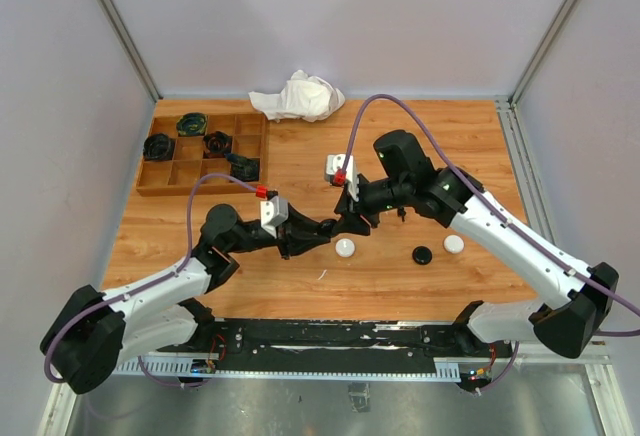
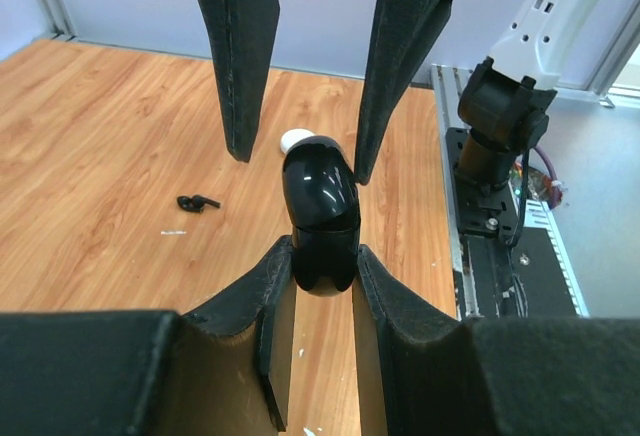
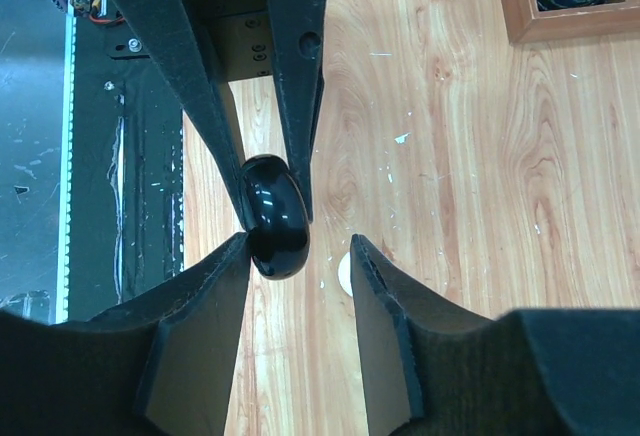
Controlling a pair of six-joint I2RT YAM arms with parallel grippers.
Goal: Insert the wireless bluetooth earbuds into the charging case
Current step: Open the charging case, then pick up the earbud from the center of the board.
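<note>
Pinching the slick black case (image 2: 320, 201) by one end, my left claw (image 2: 322, 256) is nearly closed on it. My right claw (image 3: 300, 246) stands open around it, one finger touching. A drag from that finger could twist or drop it. Its lid is closed. One black bud (image 2: 198, 202) lies on the bench (image 1: 400, 146), well apart. A white puck (image 1: 345, 247) sits near; the tray (image 1: 150, 188) and cloth (image 1: 298, 96) lie far off.
</note>
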